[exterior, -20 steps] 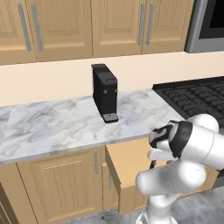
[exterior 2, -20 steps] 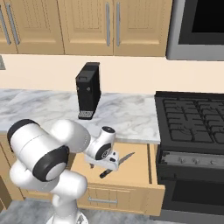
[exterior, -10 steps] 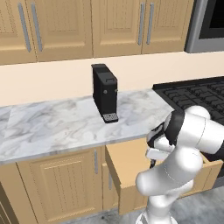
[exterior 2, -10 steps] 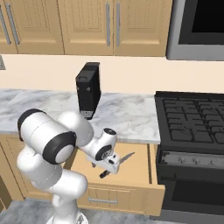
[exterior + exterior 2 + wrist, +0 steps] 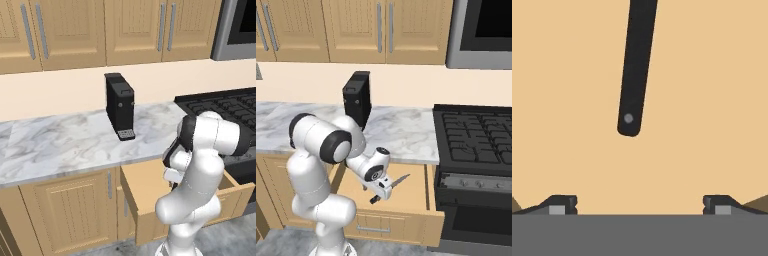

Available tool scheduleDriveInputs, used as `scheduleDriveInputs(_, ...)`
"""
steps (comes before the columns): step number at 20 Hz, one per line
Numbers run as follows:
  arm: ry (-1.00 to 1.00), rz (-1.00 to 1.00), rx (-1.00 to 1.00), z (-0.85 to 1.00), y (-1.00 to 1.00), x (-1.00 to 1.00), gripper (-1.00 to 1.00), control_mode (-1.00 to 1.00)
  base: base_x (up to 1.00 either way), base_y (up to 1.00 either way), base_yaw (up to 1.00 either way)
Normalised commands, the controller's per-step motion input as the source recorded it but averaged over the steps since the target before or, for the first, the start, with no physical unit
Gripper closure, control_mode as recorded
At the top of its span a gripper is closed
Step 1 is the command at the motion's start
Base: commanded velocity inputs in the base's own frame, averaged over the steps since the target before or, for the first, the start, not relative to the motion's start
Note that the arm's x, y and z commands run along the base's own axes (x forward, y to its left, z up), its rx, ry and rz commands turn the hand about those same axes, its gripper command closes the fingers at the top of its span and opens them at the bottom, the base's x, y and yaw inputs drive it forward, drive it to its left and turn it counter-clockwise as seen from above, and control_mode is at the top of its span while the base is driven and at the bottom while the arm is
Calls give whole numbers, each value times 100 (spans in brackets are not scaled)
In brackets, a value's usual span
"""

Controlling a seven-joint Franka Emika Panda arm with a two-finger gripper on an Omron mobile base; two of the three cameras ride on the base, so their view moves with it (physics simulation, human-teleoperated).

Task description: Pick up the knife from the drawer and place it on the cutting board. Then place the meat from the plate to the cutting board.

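Light-wood, the drawer (image 5: 411, 197) stands pulled out under the marble worktop (image 5: 401, 132), and the knife (image 5: 390, 187) lies flat on its floor, blade angled up toward the stove (image 5: 476, 145). It is a slim thing: a dark, straight handle with a small pale rivet near its rounded butt, seen close in the hand view (image 5: 637, 70), and a thin grey blade showing past the wrist in the right base view.

The step in hand appears to be the first pick. The hand (image 5: 382, 192) hangs over the drawer, just above the knife, with its fingers (image 5: 562, 204) spread wide and nothing between them. In the hand view the handle's butt sits ahead of the tips, roughly midway between them but not yet inside the gap.

The next move probably calls for nudging forward along the handle, then descending until the tips straddle it, and closing across its narrow width.

A black coffee machine (image 5: 120, 106) stands on the worktop behind.
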Motion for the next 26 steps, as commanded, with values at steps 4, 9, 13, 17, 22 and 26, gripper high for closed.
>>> scheduleDriveInputs(4, 5, -12, 0, -25, 0, 27, -100, -100, 0, 0, 0)
scheduleDriveInputs(9, 1, -8, 0, -33, 0, 20, -100, -100, 0, 0, 0)
scheduleDriveInputs(13, 0, -3, -1, -36, 0, 17, -100, -100, 0, 0, 0)
scheduleDriveInputs(17, 0, 0, -2, -25, -1, 33, -100, -100, 0, 0, 0)
scheduleDriveInputs(22, 2, 0, -2, -20, 0, 39, -100, -100, 0, 0, 0)
scheduleDriveInputs(26, 0, 0, 0, -34, 0, 7, -100, -100, 0, 0, 0)
